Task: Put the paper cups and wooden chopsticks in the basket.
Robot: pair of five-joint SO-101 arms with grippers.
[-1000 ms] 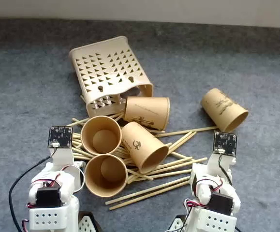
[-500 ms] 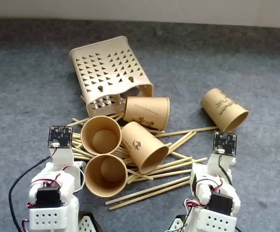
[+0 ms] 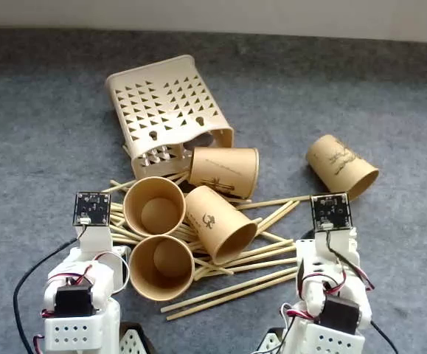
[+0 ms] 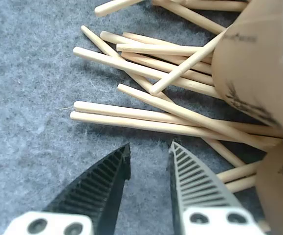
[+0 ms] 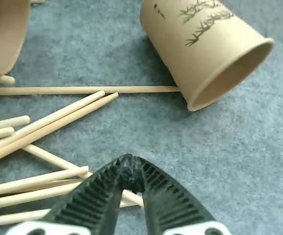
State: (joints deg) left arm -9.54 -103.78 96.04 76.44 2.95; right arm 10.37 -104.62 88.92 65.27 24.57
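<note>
Several brown paper cups lie among a scatter of wooden chopsticks (image 3: 261,254) in front of the cream basket (image 3: 167,109), which is tipped on its side. Two cups (image 3: 154,206) (image 3: 160,265) show their open mouths by my left arm (image 3: 91,243). A lone cup (image 3: 341,167) lies on its side at the right, just beyond my right arm (image 3: 330,243). My left gripper (image 4: 149,147) is open and holds nothing, low over the carpet just short of the chopsticks (image 4: 146,120). My right gripper (image 5: 127,164) is shut and empty, above chopsticks (image 5: 53,120), with the lone cup (image 5: 202,51) ahead.
Two more cups (image 3: 224,171) (image 3: 220,223) lie on their sides in the middle of the pile. Grey carpet (image 3: 43,147) covers the table, with open room to the left and far right. A cup wall (image 4: 258,58) stands close beside the left gripper.
My right arm's wrist has shifted a little to the left and forward, toward the chopstick pile. The left arm, cups and basket have not moved.
</note>
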